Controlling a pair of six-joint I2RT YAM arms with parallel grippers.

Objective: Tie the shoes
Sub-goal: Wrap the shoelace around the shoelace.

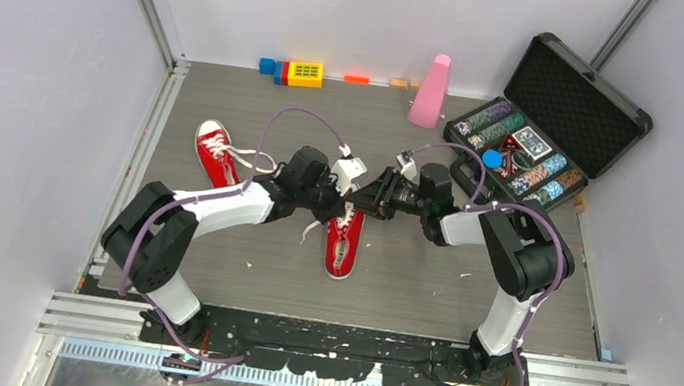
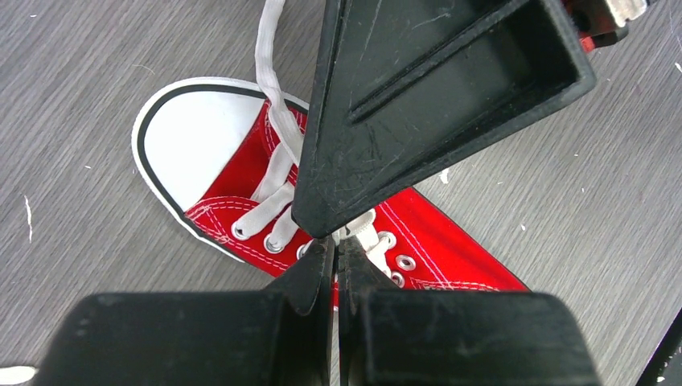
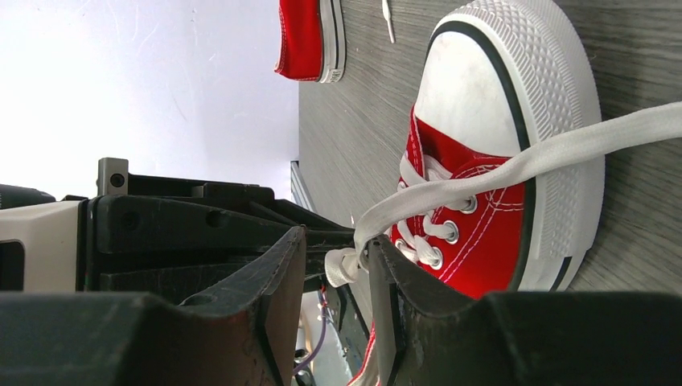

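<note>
One red shoe lies mid-table, toe toward the back wall; the other shoe lies to its left, also visible far off. Both grippers meet just above the middle shoe's lacing. My left gripper is shut, pinching a white lace at its tips above the eyelets. My right gripper is open; a bunched end of the lace hangs between its fingers, close to the right-hand finger. That lace runs in a loose curve over the shoe's side, beside the white toe cap.
An open black case of poker chips stands at the back right. A pink metronome and coloured toy blocks line the back wall. White walls close in the table on three sides.
</note>
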